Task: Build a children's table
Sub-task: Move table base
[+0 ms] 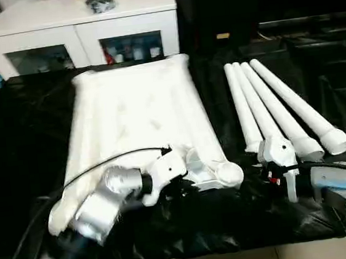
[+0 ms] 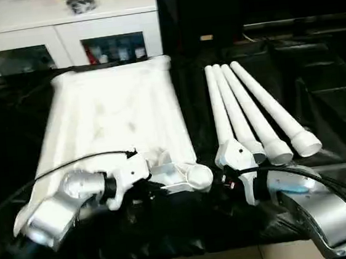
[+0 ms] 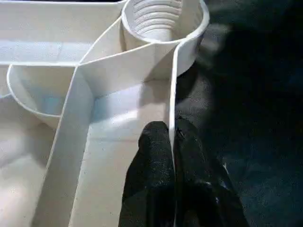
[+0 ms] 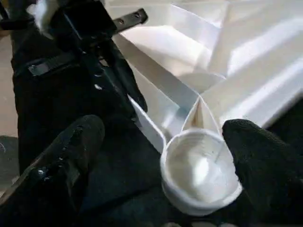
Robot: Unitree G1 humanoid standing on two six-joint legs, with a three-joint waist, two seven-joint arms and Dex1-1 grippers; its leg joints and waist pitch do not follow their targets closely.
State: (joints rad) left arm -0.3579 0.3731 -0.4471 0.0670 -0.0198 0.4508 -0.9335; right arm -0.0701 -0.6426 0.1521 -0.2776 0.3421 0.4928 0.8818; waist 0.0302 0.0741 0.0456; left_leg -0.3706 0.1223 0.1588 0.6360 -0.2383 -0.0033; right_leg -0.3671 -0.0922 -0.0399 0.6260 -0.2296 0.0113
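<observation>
The children's table top (image 1: 134,115) lies upside down on the black cloth, ribbed underside up. Its four white legs (image 1: 276,106) lie side by side to its right. My left gripper (image 3: 171,127) is shut on the thin side wall of the table top, just short of the threaded corner socket (image 3: 156,19) at the near right corner. From the head view, the left gripper (image 1: 180,187) sits at that near edge. My right gripper (image 4: 165,156) stands open, one finger on each side of the same round corner socket (image 4: 199,175), close to it.
A white glass-doored cabinet (image 1: 76,28) stands behind the table. The black cloth (image 1: 19,139) covers the work surface, and its near edge (image 1: 192,251) runs just below my arms. A black cable (image 1: 102,161) loops over the table top to my left wrist.
</observation>
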